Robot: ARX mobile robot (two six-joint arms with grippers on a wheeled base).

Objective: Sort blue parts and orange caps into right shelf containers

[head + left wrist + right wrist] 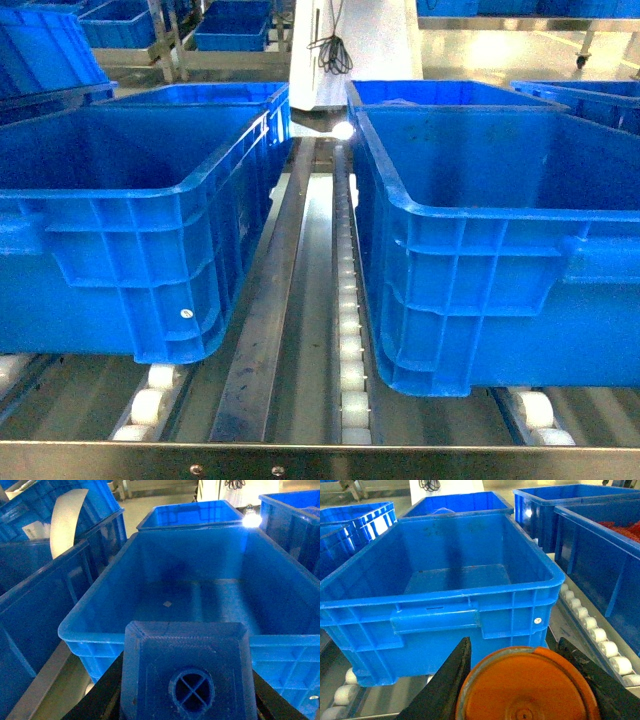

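A blue part, a block with a round crossed hole, fills the bottom of the left wrist view. My left gripper is shut on it, dark fingers at both sides, just short of the near rim of an empty blue container. In the right wrist view my right gripper is shut on an orange cap, its flat end facing the camera, in front of another empty container. The head view shows both containers, left and right; neither gripper appears there.
The crates stand on white roller tracks with a metal rail between them and a steel front edge. More blue crates sit behind and beside. One at the right holds orange pieces. A white post rises at the back.
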